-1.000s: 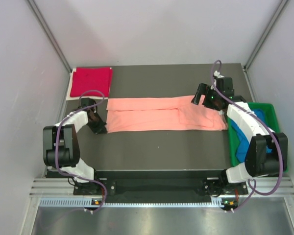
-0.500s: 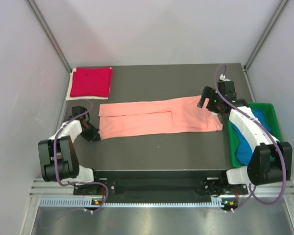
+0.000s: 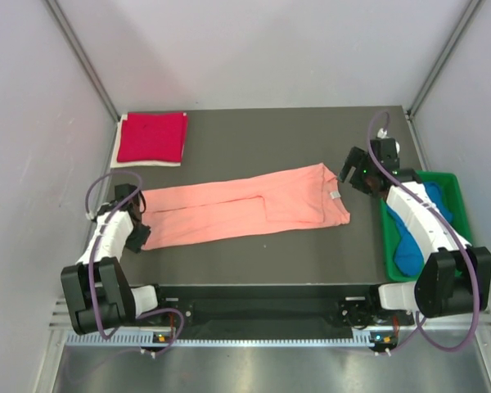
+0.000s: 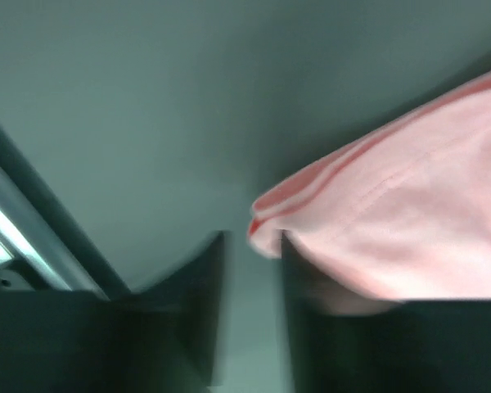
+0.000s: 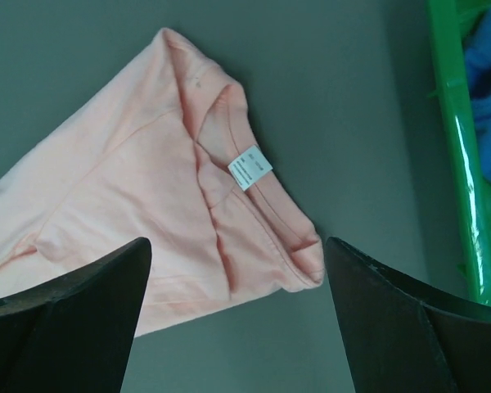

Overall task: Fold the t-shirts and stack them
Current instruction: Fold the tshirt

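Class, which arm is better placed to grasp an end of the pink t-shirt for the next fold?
Probably left: the left gripper sits at the hem corner of the salmon-pink t-shirt, cloth at its fingertips. The right gripper hangs open above the collar end.

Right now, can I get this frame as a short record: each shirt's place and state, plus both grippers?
pink t-shirt: folded into a long strip, lying slanted at centre
red t-shirt: folded, far left corner
blue t-shirt: bunched in the green tray, right side
left gripper: at the strip's left end, jaws barely apart, grip unclear
right gripper: open, near the collar end, holding nothing
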